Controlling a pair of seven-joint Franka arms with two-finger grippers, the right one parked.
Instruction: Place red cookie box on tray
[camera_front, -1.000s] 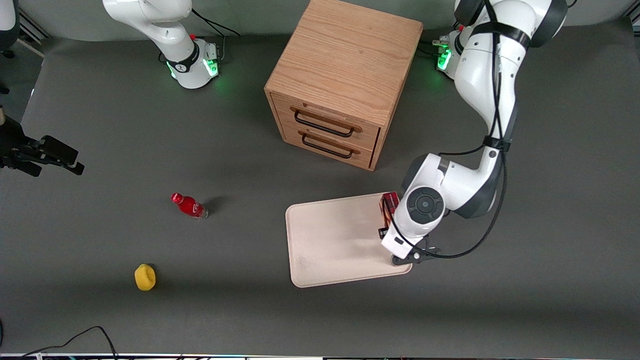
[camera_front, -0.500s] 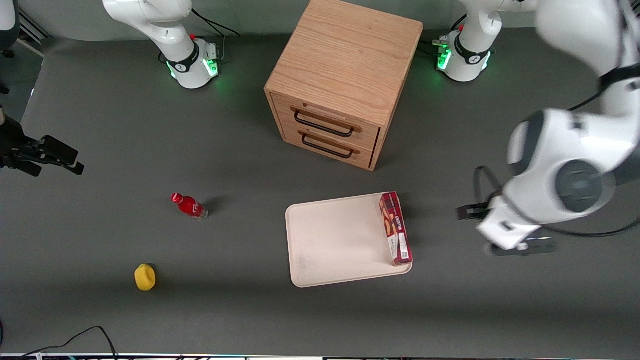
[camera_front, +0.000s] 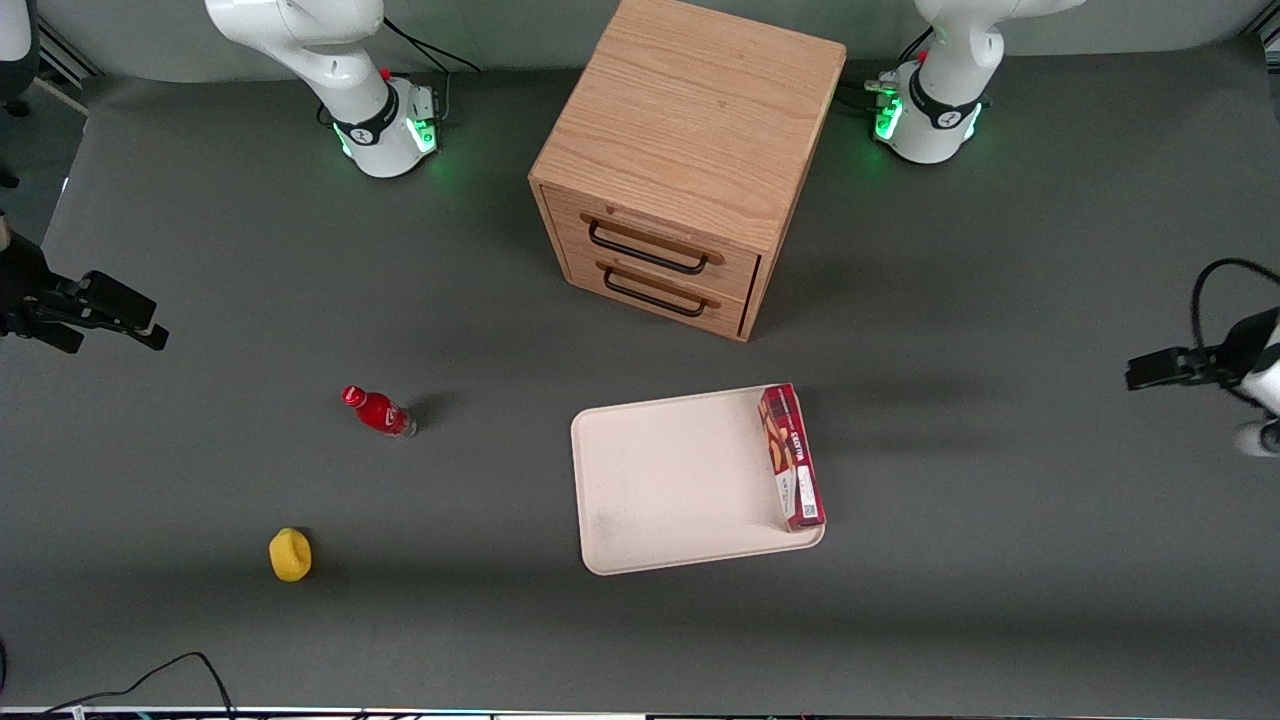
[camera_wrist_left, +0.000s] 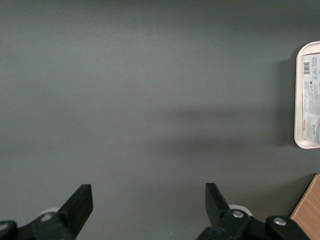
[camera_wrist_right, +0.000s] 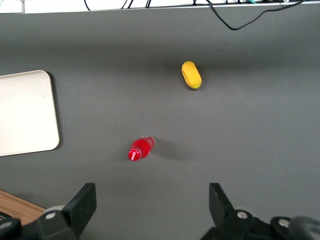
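The red cookie box (camera_front: 791, 457) is standing on its long narrow side on the tray (camera_front: 670, 480), along the tray's edge toward the working arm's end of the table. The gripper (camera_wrist_left: 149, 206) is hovering over bare table (camera_wrist_left: 150, 100), well apart from the tray, its jaws spread wide and holding nothing.

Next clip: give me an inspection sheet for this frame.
Surface: dark grey mat.
Job's things: box stands on its long narrow side on the tray, along its edge toward the working arm's end.
Clutter: red bottle, yellow object, wooden drawer unit with both drawers shut.
Grippers: gripper open, empty, over bare mat, apart from the tray.
Cables: black cable at the mat's near edge.
Surroundings: two other white robot arms at the far edge, another gripper at the left edge.
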